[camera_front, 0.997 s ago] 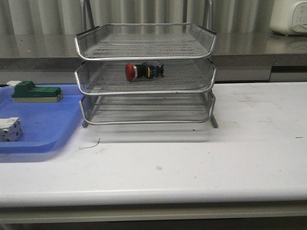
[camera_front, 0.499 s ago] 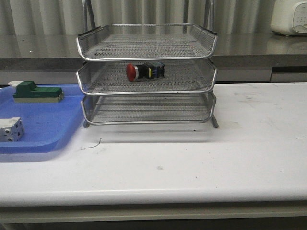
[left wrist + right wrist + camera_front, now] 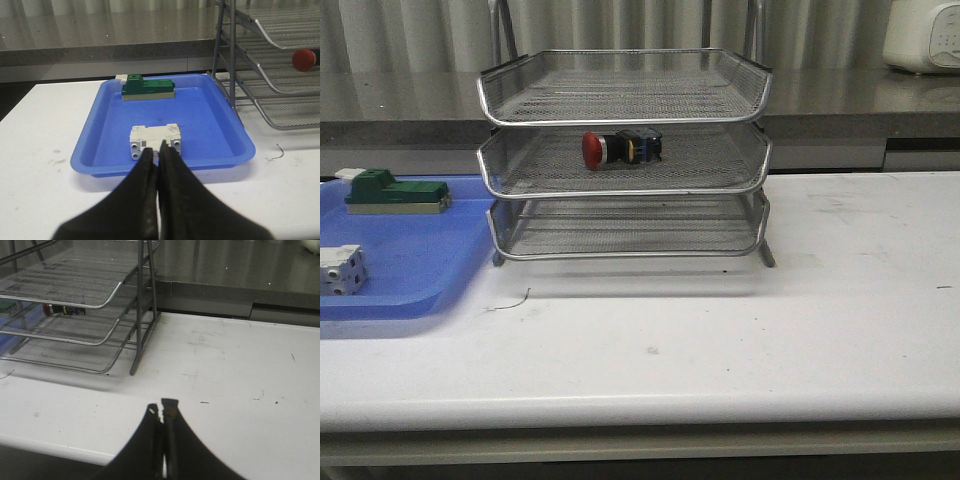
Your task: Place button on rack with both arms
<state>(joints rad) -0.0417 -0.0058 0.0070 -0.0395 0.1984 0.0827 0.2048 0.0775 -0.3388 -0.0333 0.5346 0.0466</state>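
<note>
The button point(image 3: 620, 148) lies on its side on the middle tier of the silver wire-mesh rack point(image 3: 625, 185), red cap to the left. Its red cap shows in the left wrist view point(image 3: 303, 59) and it shows faintly in the right wrist view point(image 3: 62, 309). Neither arm shows in the front view. My left gripper point(image 3: 158, 154) is shut and empty, back from the blue tray. My right gripper point(image 3: 162, 409) is shut and empty over the bare white table, to the right of the rack point(image 3: 80, 315).
A flat blue tray point(image 3: 410, 290) lies left of the rack, holding a green-and-white block point(image 3: 396, 192) and a white cube-like part point(image 3: 340, 269). A grey counter runs behind the table. A white appliance point(image 3: 923, 35) stands at the far right.
The front view shifts by a few pixels between frames; the button stays on the middle tier. Nothing else has visibly moved.
</note>
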